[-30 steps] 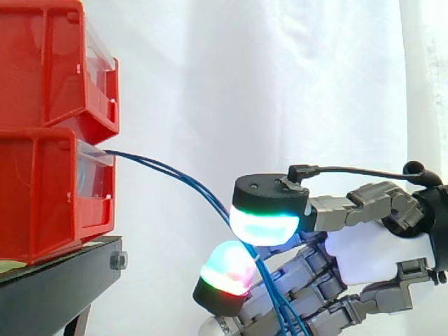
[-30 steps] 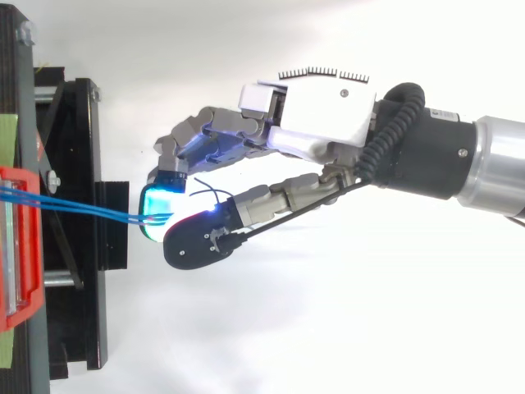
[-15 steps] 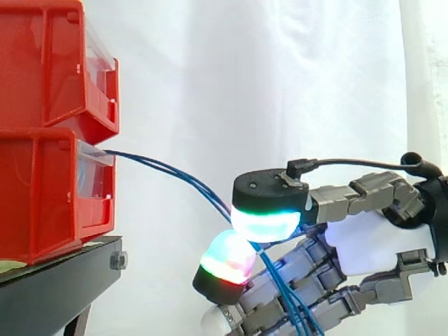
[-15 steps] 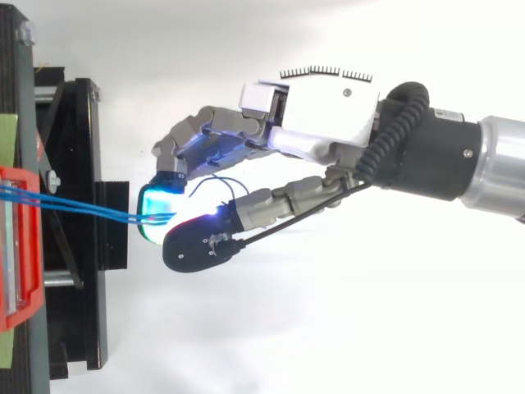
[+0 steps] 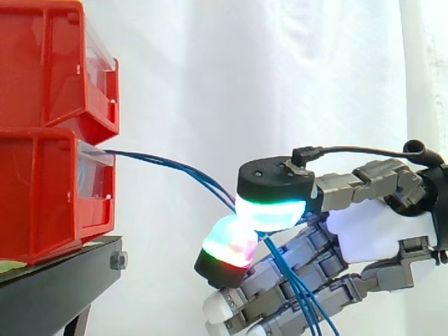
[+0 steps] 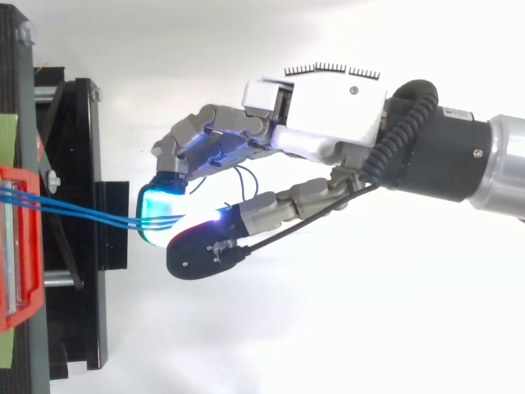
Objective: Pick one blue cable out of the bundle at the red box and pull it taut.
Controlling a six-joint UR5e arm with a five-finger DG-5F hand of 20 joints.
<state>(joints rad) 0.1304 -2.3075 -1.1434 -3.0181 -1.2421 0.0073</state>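
Hand [image 6: 328, 115] pinches the blue cables [image 6: 90, 215] between glowing pads [image 5: 269, 213] out from the red box [image 5: 42, 196]; thin, limp and probably slick, 1 strand likely needs a firm fingertip pinch.

The blue cables [image 5: 154, 161] vanish inside the lower red bin [image 5: 42, 196], which the left edge cuts off. Away from the bin they slip between the hand's [image 5: 364, 232] pads [image 5: 269, 213]; how many are pinched is unclear.
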